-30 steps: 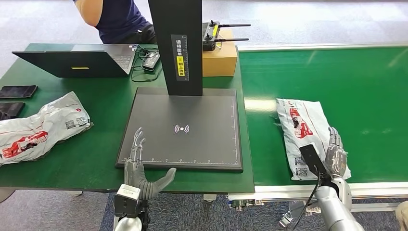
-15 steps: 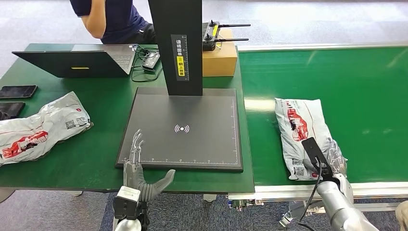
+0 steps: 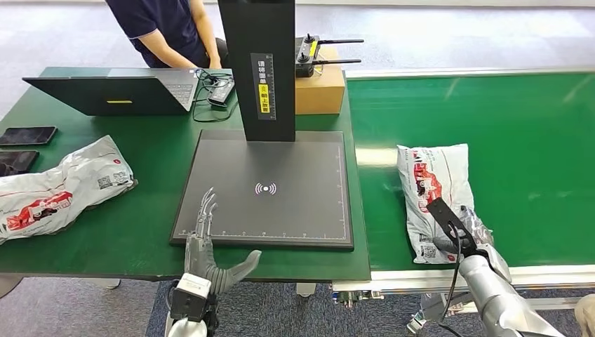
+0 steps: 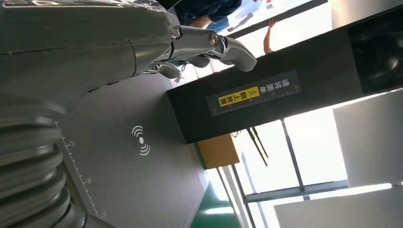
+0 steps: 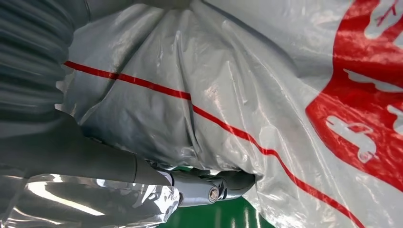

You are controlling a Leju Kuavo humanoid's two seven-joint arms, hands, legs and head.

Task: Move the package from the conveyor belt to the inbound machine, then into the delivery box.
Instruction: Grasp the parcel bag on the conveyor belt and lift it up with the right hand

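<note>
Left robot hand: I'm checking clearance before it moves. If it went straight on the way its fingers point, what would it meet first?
Probably the black upright column of the inbound machine, after the left robot hand passes over the scan plate; its height above the plate is unclear.

The package [image 3: 436, 191] lies on the conveyor belt [image 3: 519, 133], right of the inbound machine [image 3: 270, 186]; a laptop [image 3: 116, 91] sits behind-left.

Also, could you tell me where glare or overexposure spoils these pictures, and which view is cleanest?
Head view: evenly lit and sharp, with a pale sheen on the conveyor belt beside the package. Left wrist view: windows behind the scanner column are blown out to white, while the left robot hand stays readable. Right wrist view: bright reflections on the package's crinkled plastic; the right robot hand looks soft.
</note>
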